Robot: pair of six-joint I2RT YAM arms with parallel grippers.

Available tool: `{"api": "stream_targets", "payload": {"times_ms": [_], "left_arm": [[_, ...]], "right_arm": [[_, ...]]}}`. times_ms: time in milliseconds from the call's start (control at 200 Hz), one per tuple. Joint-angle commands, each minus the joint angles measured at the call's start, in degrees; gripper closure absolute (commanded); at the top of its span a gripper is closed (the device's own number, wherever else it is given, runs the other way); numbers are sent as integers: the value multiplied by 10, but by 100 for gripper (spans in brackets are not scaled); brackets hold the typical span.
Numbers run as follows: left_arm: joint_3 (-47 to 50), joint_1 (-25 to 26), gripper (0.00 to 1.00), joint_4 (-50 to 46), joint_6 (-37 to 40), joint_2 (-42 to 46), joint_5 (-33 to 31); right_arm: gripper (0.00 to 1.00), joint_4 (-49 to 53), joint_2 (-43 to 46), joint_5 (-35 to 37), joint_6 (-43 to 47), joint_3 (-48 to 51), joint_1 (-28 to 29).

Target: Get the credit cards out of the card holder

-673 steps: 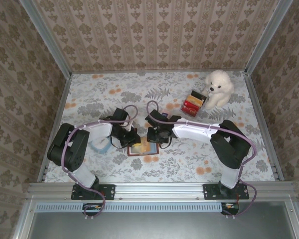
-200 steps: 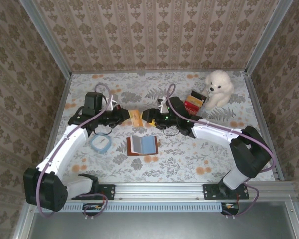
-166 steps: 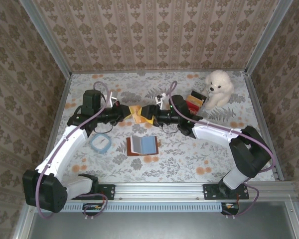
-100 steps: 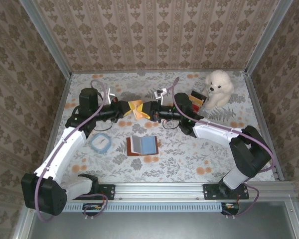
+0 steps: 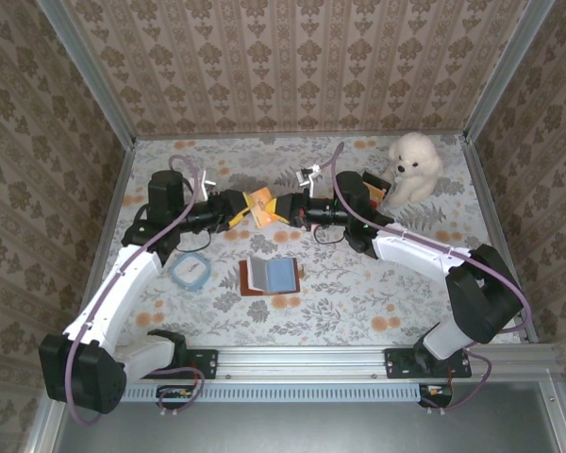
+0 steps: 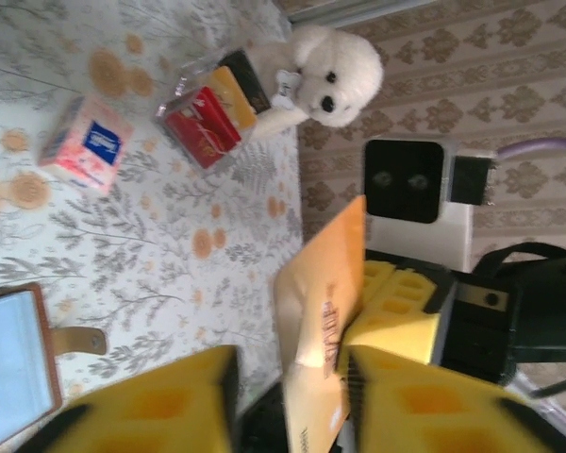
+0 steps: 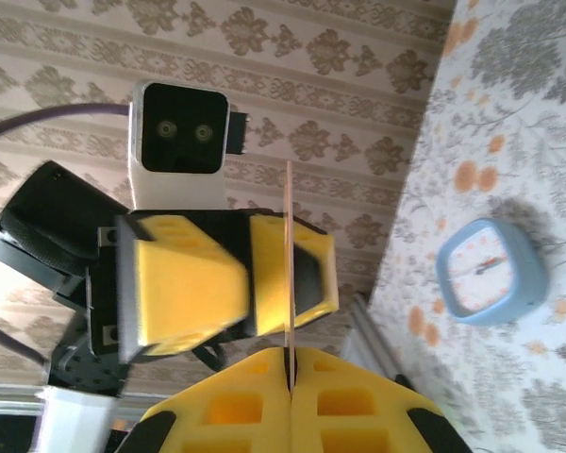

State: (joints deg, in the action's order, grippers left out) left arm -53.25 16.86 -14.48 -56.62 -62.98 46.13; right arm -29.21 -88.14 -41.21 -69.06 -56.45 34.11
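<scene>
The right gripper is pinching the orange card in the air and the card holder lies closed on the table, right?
Not quite: the card holder lies open on the table, as the top external view shows. The rest holds: the right gripper is pinching the orange card in the air.

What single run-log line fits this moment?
phase: mid-air handover | left gripper: open around card | right gripper: shut on card | card holder: open on table
</scene>
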Motion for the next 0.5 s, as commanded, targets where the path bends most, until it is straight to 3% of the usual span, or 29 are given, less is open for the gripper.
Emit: {"api": "stream_targets", "payload": {"times_ms": [0,110,220,330,495], "left_arm": [[-35,-17,41,-93,76,7,-49],[-50,-37,24,-171,150,-5,-130],[-47,-62,16,-178,189,-31,-157],[-55,-81,13,-185,222,-64,-182],[-79,-97,5,-207,273,-98,-226]], "right_arm": [[100,152,30,3,134,-48,-22],[100,348,44,67,319,-115,-45],[100,483,49,178,493,-169,-68],[100,526,52,242,628,-193,-100],[100,536,57,273,801,-198,-152]]}}
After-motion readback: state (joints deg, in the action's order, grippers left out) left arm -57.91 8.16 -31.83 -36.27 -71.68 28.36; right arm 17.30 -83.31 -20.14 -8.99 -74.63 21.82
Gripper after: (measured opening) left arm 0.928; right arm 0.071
